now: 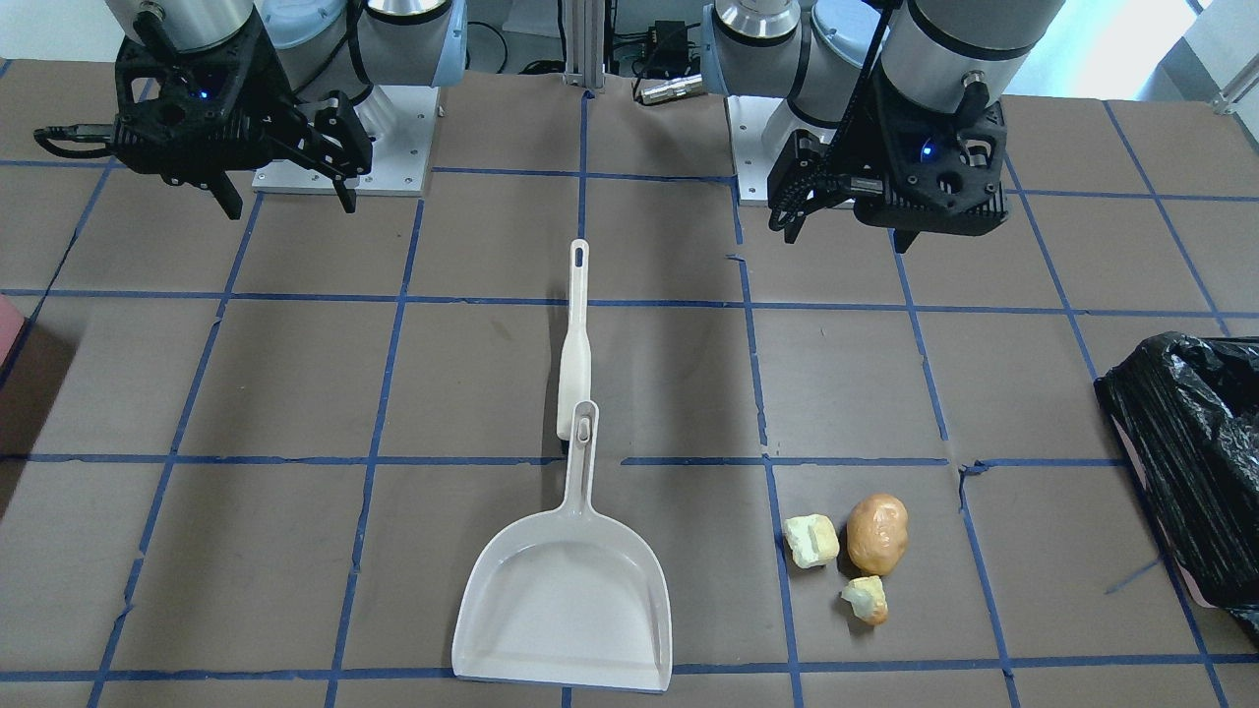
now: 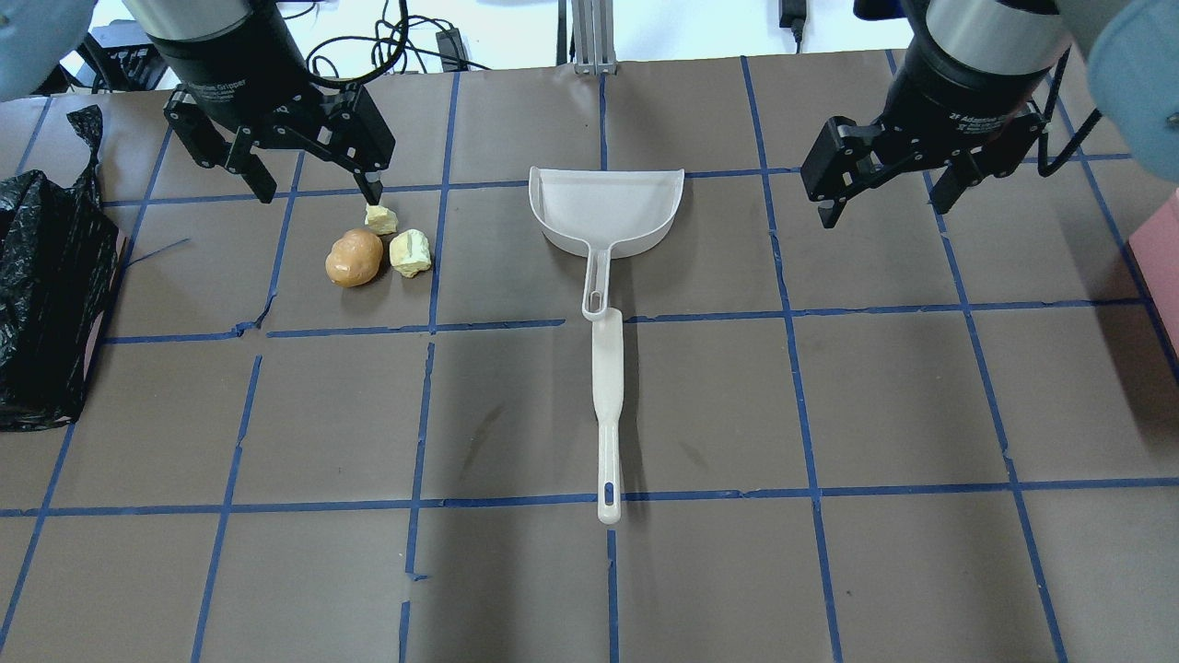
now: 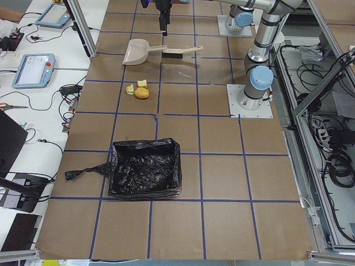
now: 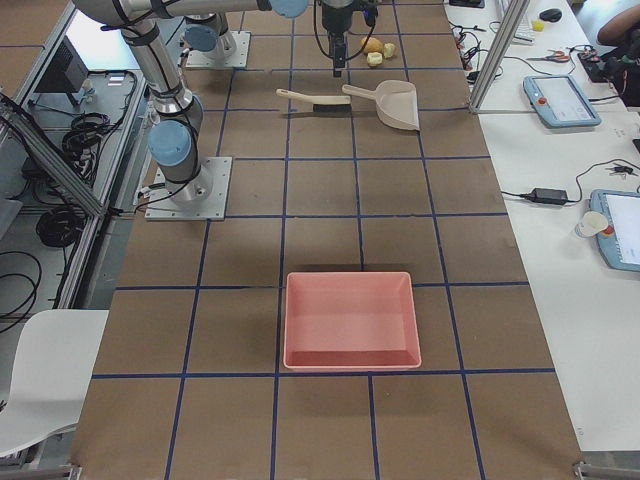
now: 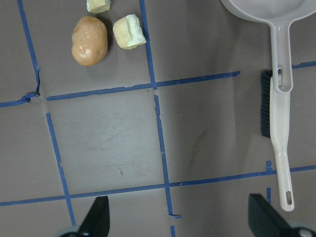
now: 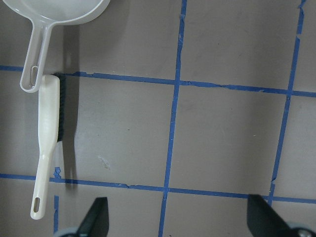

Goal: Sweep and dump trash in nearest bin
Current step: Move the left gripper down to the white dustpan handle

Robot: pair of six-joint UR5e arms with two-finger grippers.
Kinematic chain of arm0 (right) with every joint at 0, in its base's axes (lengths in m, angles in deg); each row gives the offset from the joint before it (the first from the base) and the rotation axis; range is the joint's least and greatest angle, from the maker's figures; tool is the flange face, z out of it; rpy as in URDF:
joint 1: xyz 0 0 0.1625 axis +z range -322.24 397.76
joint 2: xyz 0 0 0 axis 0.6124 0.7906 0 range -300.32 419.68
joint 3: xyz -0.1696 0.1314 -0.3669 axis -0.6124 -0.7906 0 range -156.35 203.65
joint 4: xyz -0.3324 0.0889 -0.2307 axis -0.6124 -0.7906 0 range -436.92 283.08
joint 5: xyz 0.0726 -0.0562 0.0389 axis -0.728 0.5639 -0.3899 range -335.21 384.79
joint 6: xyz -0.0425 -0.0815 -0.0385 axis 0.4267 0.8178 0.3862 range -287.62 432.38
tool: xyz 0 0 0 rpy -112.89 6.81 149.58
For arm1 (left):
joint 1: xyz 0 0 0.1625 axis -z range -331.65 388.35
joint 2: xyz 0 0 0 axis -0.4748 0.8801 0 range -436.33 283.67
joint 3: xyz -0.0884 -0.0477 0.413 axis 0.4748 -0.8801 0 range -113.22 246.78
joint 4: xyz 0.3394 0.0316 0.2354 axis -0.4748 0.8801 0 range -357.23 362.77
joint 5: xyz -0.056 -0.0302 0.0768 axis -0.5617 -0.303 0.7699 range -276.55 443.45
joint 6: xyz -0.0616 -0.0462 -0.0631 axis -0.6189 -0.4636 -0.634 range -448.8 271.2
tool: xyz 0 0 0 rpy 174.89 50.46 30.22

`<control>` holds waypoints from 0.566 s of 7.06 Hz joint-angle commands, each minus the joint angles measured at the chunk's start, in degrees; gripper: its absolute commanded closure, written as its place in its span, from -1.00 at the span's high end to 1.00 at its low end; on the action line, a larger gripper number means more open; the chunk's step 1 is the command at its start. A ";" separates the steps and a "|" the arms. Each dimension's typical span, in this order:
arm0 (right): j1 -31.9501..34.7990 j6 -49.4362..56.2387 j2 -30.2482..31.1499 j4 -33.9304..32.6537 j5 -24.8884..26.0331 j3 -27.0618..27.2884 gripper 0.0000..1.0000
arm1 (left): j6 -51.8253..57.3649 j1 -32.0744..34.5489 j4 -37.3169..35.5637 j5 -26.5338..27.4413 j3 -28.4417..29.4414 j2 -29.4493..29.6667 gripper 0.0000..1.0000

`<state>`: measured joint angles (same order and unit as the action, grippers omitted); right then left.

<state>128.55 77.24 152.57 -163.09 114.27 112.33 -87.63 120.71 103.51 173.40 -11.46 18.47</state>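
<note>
Small white print runs round the black collar just above the left claw. It reads roughly "Adaptive Gripper", and its first letters are too blurred to tell. The matching collar above the right claw shows "2F Adaptive", with the rest turned out of sight.

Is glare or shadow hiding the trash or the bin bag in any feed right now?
Front-facing: trash sharp, evenly lit, soft shadows only; bin bag has glossy highlights and is cropped by the frame edge. Overhead: left gripper fingertip nearly overlaps the far yellow chunk. Left wrist: trash crisp, top chunk cut by the frame. Exterior left: trash tiny, bin unobstructed.
</note>
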 commanded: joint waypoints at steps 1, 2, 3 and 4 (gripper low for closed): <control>0.00 -0.03 0.00 0.04 -0.09 0.00 1.00 | -0.83 0.18 -0.37 0.13 -1.28 -0.32 1.00; 0.00 0.05 0.00 0.04 0.00 0.00 1.00 | -0.64 0.18 -0.37 0.13 -1.47 -0.41 1.00; 0.00 -0.03 0.00 0.04 0.00 0.00 1.00 | -0.64 0.10 -0.37 0.13 -1.65 -0.76 1.00; 0.00 0.05 0.00 0.12 0.00 0.09 1.00 | -0.90 -0.08 -0.37 0.05 -2.69 -0.76 1.00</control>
<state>128.55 77.25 152.57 -163.04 114.26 112.36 -88.37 120.79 103.15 173.51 -13.26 17.84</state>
